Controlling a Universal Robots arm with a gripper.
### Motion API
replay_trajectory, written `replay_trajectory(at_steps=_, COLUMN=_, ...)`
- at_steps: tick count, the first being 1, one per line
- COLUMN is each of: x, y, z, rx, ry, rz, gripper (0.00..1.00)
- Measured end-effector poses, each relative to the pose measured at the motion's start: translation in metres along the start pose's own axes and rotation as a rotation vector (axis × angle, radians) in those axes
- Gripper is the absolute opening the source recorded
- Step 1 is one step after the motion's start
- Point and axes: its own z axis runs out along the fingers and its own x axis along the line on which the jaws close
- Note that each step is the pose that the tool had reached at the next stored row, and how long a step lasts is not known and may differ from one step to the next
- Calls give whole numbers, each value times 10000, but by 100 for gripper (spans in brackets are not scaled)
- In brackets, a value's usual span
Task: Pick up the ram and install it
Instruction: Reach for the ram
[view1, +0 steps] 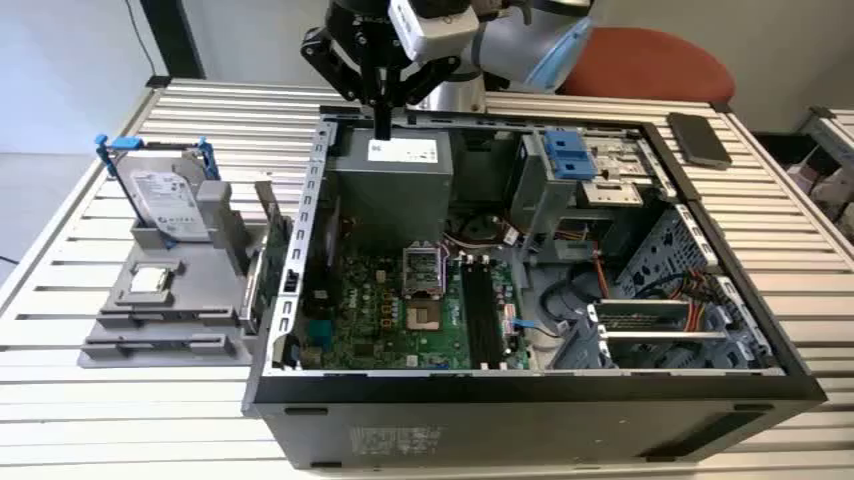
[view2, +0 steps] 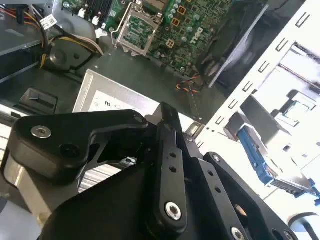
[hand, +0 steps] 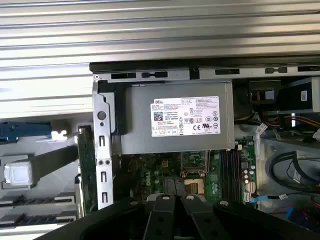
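My gripper (view1: 384, 122) hangs over the grey power supply (view1: 390, 175) at the far end of the open computer case (view1: 534, 385). Its black fingers (hand: 162, 215) are shut together with nothing between them. The long black memory slots (view1: 483, 312) lie on the green motherboard (view1: 380, 310), and they also show in the first wrist view as memory slots (hand: 232, 172). A slim dark upright strip (view1: 283, 272) stands just outside the case wall on the exterior view's left, beside a green card. It may be the ram, but I cannot tell for sure. The gripper is well away from it.
A grey stand (view1: 167, 300) on the slatted table (view1: 80, 395) holds a silver hard drive in a blue frame (view1: 167, 195) and the green upright card (hand: 86, 167). Inside the case are cables (view1: 627, 285), a blue drive latch (view1: 570, 152) and a metal cage. A dark phone-like slab (view1: 698, 138) lies at the back.
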Motion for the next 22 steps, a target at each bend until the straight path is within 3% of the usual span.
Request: replay_trajectory(at_steps=22, x=0, y=0, z=0, rx=-1, ry=0, rz=0, gripper=0)
